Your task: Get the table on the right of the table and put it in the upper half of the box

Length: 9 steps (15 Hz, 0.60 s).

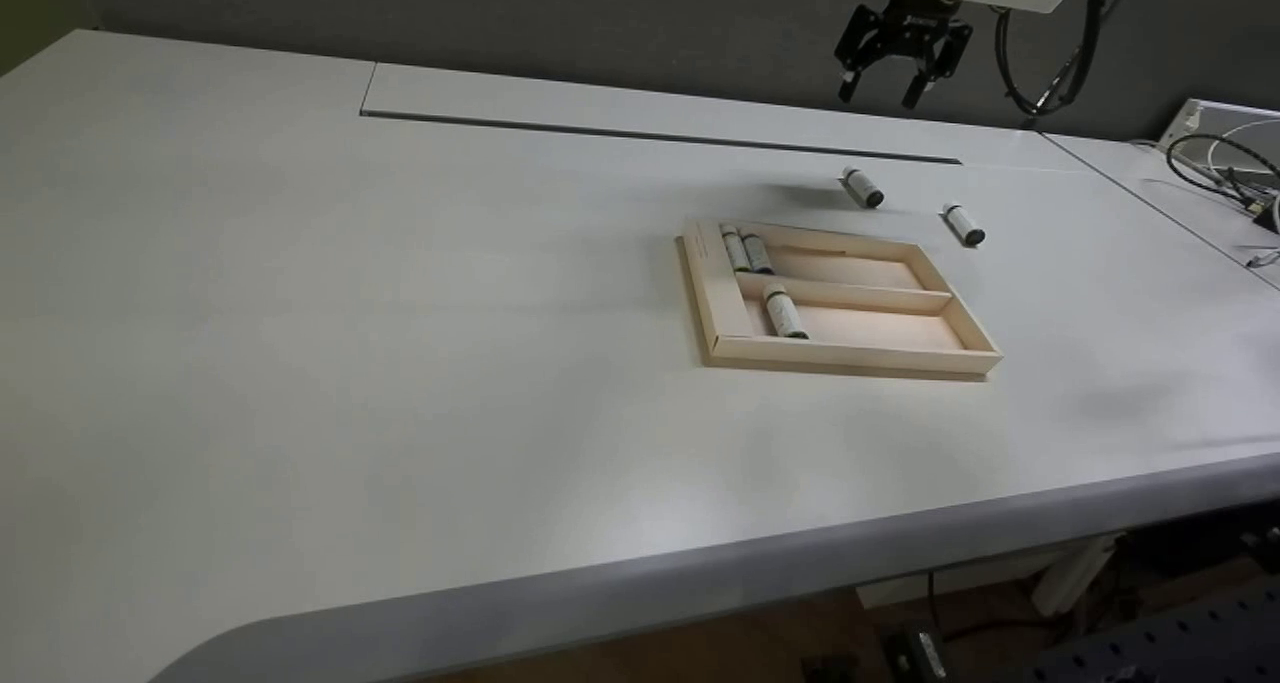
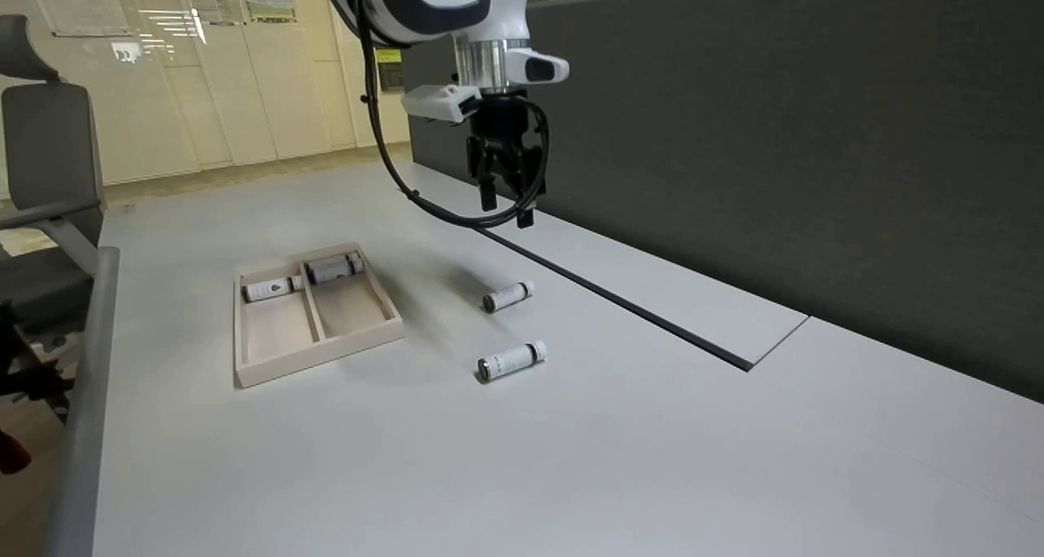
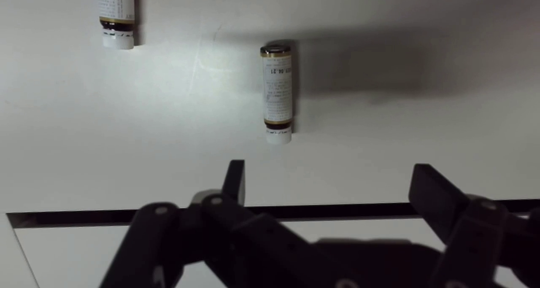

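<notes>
Pale wood forms the box [image 1: 850, 355] on the white table [image 1: 400, 363], its inside split by a divider [image 1: 860, 296]. One compartment [image 1: 855, 268] holds two bottles [image 1: 757, 253] side by side; the other compartment [image 1: 885, 331] holds a single bottle [image 1: 785, 313] lying across it. Outside the box, a loose bottle [image 1: 963, 224] and a second loose bottle [image 1: 863, 188] lie on the table, apart from each other. My gripper [image 3: 331, 180] hangs above the table, its fingers [image 3: 434, 199] spread wide.
</notes>
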Motion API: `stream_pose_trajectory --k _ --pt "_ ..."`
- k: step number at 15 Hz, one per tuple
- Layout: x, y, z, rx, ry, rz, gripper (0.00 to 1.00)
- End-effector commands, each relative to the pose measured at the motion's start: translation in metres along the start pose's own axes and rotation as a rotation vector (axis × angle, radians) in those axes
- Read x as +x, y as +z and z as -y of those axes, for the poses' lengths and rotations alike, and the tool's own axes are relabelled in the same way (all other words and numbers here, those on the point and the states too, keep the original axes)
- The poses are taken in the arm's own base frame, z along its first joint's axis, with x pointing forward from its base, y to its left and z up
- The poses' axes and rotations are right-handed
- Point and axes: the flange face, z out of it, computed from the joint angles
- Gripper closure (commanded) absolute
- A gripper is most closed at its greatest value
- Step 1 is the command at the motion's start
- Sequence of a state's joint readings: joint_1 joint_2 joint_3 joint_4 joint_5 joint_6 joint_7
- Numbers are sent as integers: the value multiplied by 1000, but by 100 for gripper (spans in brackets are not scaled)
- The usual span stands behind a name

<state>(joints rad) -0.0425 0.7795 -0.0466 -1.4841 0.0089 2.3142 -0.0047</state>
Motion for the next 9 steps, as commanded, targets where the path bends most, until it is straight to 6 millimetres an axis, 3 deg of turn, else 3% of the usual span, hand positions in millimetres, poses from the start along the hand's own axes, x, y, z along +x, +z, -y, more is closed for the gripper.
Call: stream_pose_trajectory --k 1,5,7,9 --pt "1 23 -9 -17 20 11 0" --pt "-5 59 -17 -35 20 66 0" --pt "-7 74 -21 -33 23 64 27" --pt "-9 85 -24 -34 24 57 42"
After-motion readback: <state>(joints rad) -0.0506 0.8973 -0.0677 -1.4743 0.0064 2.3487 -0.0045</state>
